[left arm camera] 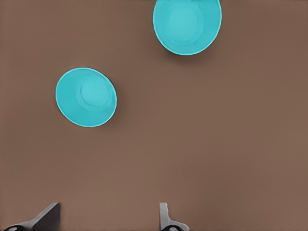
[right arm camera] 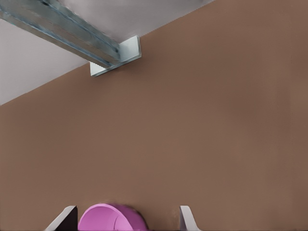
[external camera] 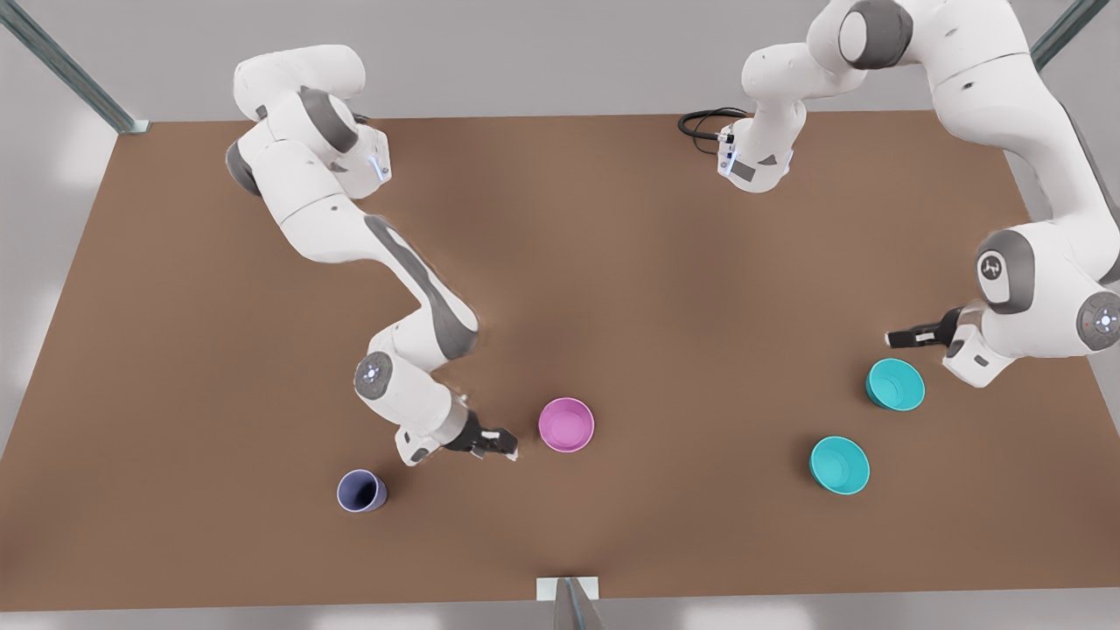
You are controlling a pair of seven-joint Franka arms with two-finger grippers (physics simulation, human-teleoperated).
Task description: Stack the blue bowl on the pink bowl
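Observation:
The pink bowl stands upright on the brown table, near the front middle; its rim shows in the right wrist view. My right gripper hovers just off that bowl toward the front view's left, open and holding nothing. Two identical blue bowls stand at the front view's right, one farther back and one nearer the front edge. The left wrist view shows both, one closer and one farther. My left gripper is open and empty, just behind the farther-back blue bowl.
A periwinkle cup stands near the front at the front view's left, close to the right arm's wrist. A metal bracket sits at the table's front edge. Bare tabletop lies between the pink and blue bowls.

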